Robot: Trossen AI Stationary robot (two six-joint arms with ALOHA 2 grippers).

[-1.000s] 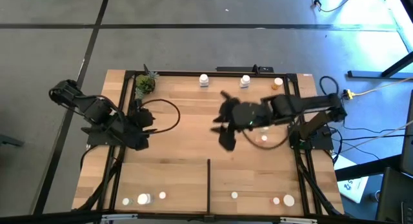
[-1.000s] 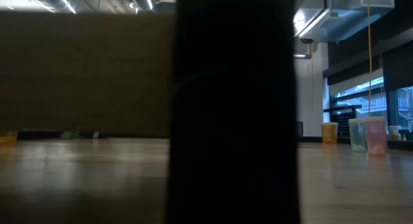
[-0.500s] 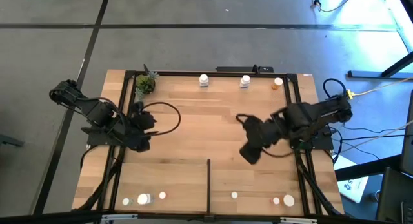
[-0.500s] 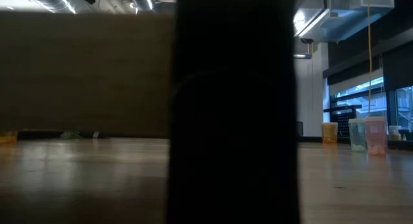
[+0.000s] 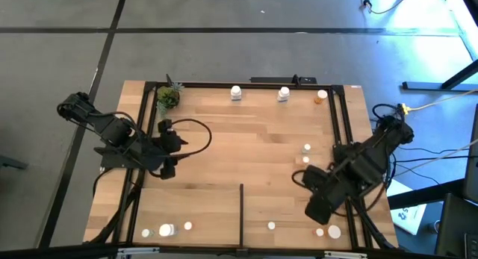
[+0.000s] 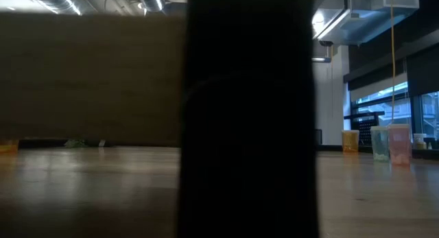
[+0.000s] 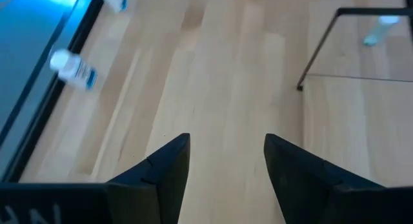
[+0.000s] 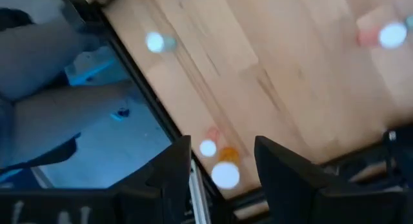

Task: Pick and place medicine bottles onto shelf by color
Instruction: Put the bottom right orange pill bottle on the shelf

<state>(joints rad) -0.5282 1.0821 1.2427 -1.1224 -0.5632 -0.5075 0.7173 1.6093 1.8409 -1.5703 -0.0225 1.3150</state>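
Medicine bottles, tiny round ones with white caps, stand scattered over the shelf (image 5: pixel 224 154), a flat light-wood planked surface framed by black metal bars. Two white bottles (image 5: pixel 236 92) stand along the far edge, and an orange bottle (image 5: pixel 320 97) sits near the far right corner. Two more small bottles (image 5: pixel 306 148) stand toward the right side, near the right arm. Along the near edge, a cluster of pale bottles (image 5: pixel 166 230) stands at the left, and a few others (image 5: pixel 333 231) at the right, with a short thin black divider strip (image 5: pixel 240 213) between the two groups. The right gripper (image 5: pixel 320 206) hangs above the near right part of the shelf, its fingers (image 8: pixel 169 170) parted with nothing between them; below it the right wrist view shows white caps and a blurred orange bottle (image 8: pixel 227 154) by the black frame. The left gripper (image 5: pixel 166 169) hovers over the left side of the shelf, its fingers (image 7: pixel 169 166) likewise apart and empty above bare wood. A small green potted plant (image 5: pixel 168 97) stands at the far left corner.
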